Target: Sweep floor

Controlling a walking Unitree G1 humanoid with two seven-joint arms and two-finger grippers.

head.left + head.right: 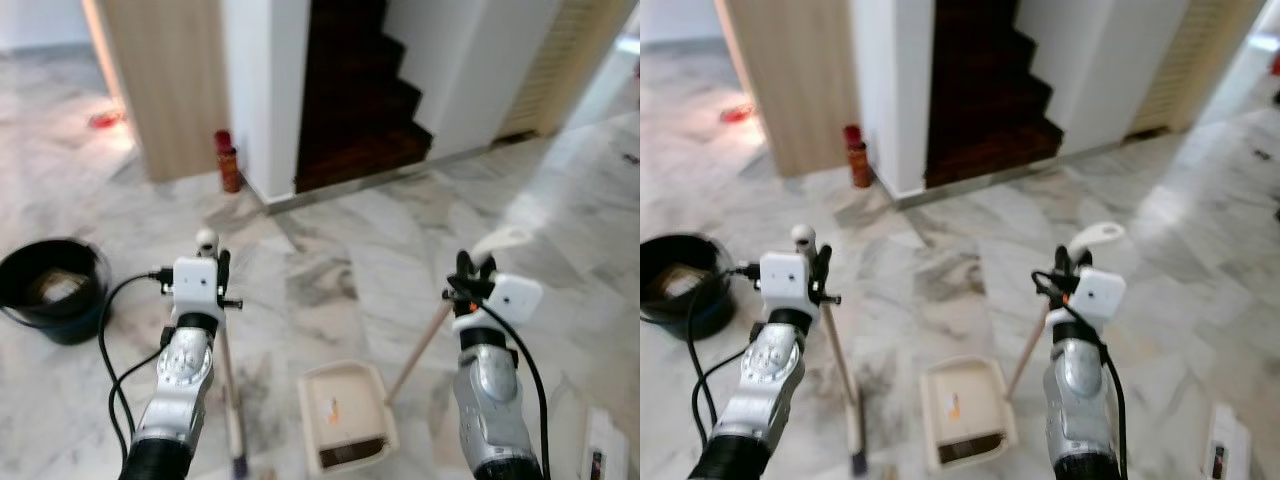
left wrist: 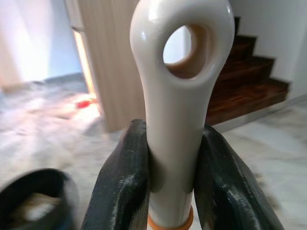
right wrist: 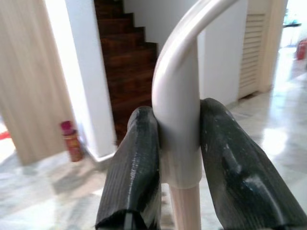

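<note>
The cream plastic dustpan (image 1: 345,417) sits on the marble floor (image 1: 400,230). Left of it, the left end effector (image 1: 215,262) grips the cream-handled broom (image 2: 180,91); sweep toward the pan. The right end effector (image 1: 470,268) clamps the dustpan's long handle (image 3: 180,115); keep the lip flat.

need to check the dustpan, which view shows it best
The left eye view: the cream dustpan lies whole on the marble floor between the arms, an orange scrap in it. The right eye view shows it too, about the same size. The right wrist view has just its curved handle top gripped by the right gripper.
</note>
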